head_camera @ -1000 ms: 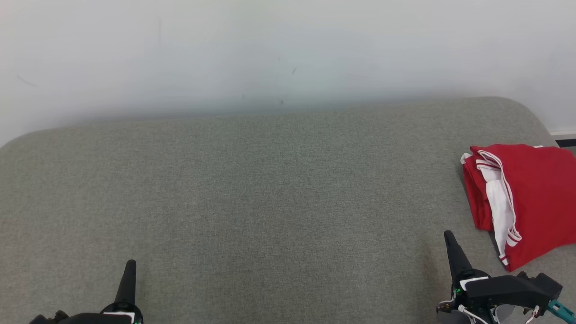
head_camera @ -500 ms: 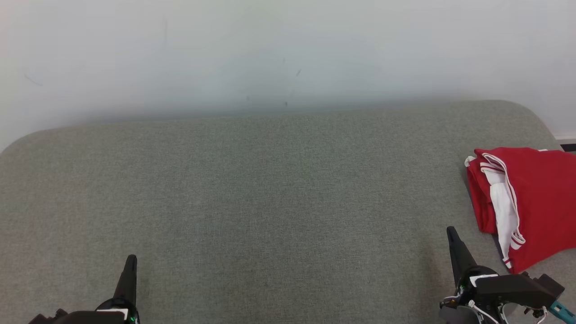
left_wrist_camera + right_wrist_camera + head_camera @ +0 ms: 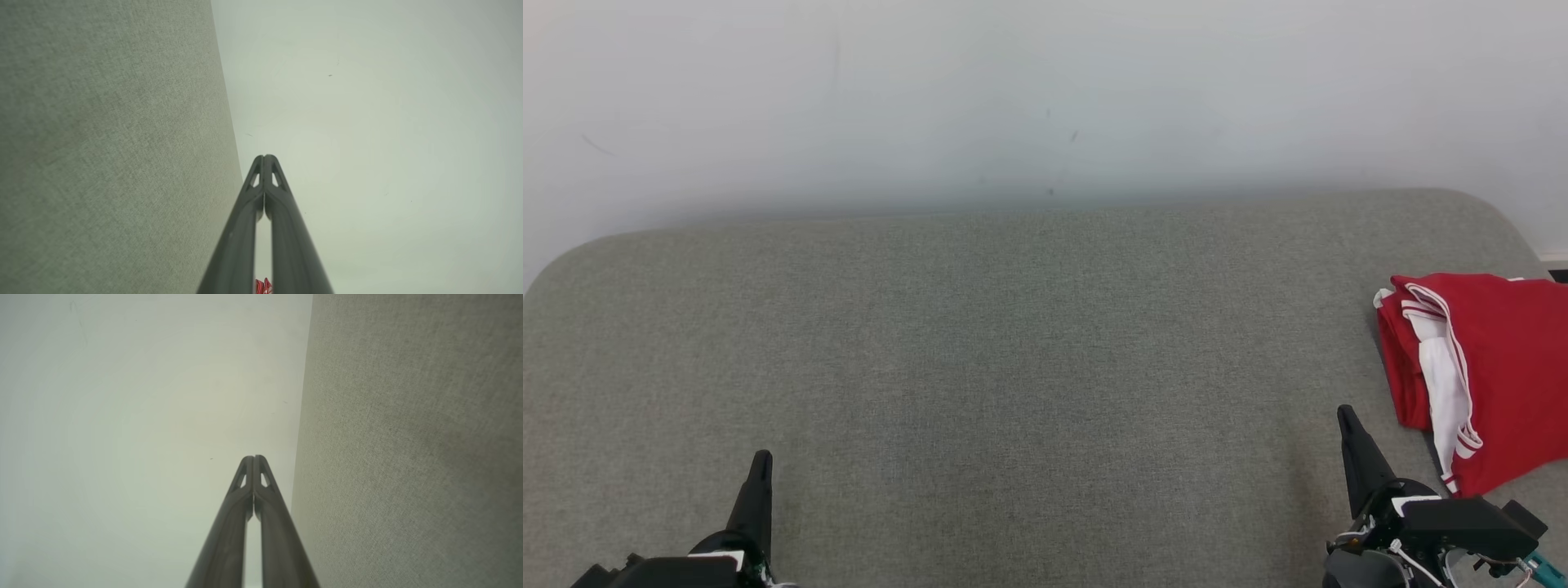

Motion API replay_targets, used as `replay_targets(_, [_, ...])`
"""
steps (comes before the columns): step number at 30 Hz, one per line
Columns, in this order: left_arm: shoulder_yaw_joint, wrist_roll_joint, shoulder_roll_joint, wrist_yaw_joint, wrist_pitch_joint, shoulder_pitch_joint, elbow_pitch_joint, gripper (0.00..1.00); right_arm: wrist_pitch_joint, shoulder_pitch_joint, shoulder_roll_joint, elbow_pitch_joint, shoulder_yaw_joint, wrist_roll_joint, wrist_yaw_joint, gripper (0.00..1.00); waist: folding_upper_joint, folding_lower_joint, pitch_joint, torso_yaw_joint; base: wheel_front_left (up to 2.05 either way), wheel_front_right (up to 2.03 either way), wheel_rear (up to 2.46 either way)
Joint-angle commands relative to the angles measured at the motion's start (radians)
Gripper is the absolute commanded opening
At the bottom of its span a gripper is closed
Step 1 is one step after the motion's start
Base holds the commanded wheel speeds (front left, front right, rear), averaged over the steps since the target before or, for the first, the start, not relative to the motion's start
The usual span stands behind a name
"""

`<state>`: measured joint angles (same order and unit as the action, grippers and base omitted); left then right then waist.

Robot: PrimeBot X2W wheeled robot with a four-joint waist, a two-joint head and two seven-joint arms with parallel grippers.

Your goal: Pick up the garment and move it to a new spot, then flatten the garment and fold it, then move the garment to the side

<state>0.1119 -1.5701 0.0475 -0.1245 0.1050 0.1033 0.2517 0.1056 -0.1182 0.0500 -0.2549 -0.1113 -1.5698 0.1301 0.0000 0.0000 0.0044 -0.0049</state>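
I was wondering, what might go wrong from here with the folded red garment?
The red garment lies by the right edge of the grey cushion, running out of view; it may slide off. The shut right hand sits close to its near corner, so a sideways move might drag the fold open.

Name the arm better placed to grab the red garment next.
Right, probably. The red garment lies at the right edge of the grey fabric surface, just beyond the right end effector; the left end effector is far across it.
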Motion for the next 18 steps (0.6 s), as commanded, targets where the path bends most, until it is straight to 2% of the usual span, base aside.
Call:
replay_targets(1, [0.004, -0.027, 0.005, -0.009, 0.008, 0.012, -0.005, 0.0, 0.007, 0.011, 0.0, 0.007, -0.003, -0.024, 0.001, 0.0, 0.0, 0.0, -0.001, 0.002, 0.0, 0.0, 0.0])
replay_targets(18, [0.005, -0.045, 0.005, -0.007, 0.012, 0.013, -0.006, 0.0, 0.012, 0.013, 0.001, 0.011, -0.005, -0.043, 0.001, 0.0, 0.0, 0.0, -0.002, 0.005, 0.0, 0.0, 0.0])
